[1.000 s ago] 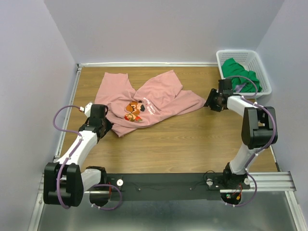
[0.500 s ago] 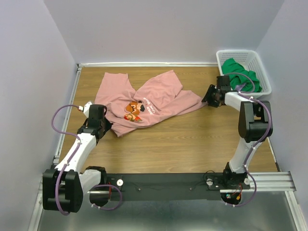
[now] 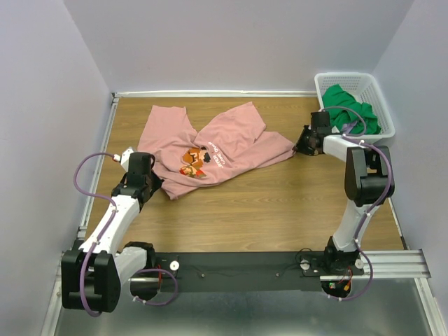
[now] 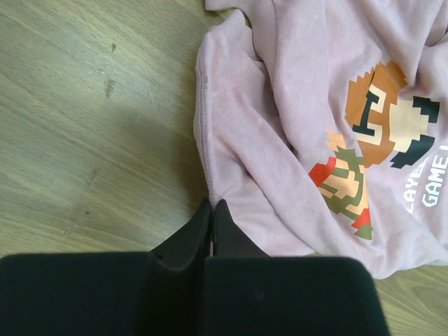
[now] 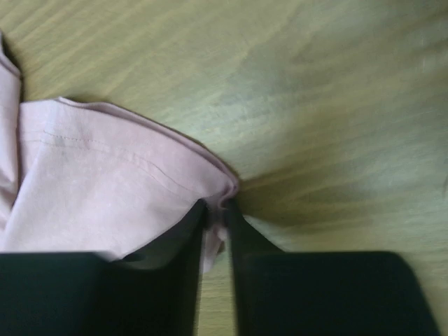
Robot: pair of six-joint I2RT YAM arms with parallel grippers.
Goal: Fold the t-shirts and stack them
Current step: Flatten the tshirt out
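The dusty-pink t-shirt [image 3: 210, 143] lies crumpled on the wooden table, its cartoon print [image 3: 196, 159] facing up. My left gripper [image 3: 155, 180] is shut on the shirt's near-left edge; in the left wrist view [image 4: 211, 204] the jaws pinch the hem [image 4: 204, 140]. My right gripper [image 3: 301, 144] is closing on the shirt's right corner; in the right wrist view [image 5: 215, 210] the pink cloth [image 5: 105, 175] is bunched between the jaws. The bright green t-shirt [image 3: 353, 112] lies in the basket.
A white lattice basket [image 3: 378, 98] stands at the back right corner. Purple walls close in the table on three sides. Bare wood [image 3: 266, 203] lies between the shirt and the arm bases.
My right gripper has moved slightly and is closing on the shirt's right corner. My left arm has shifted only slightly.
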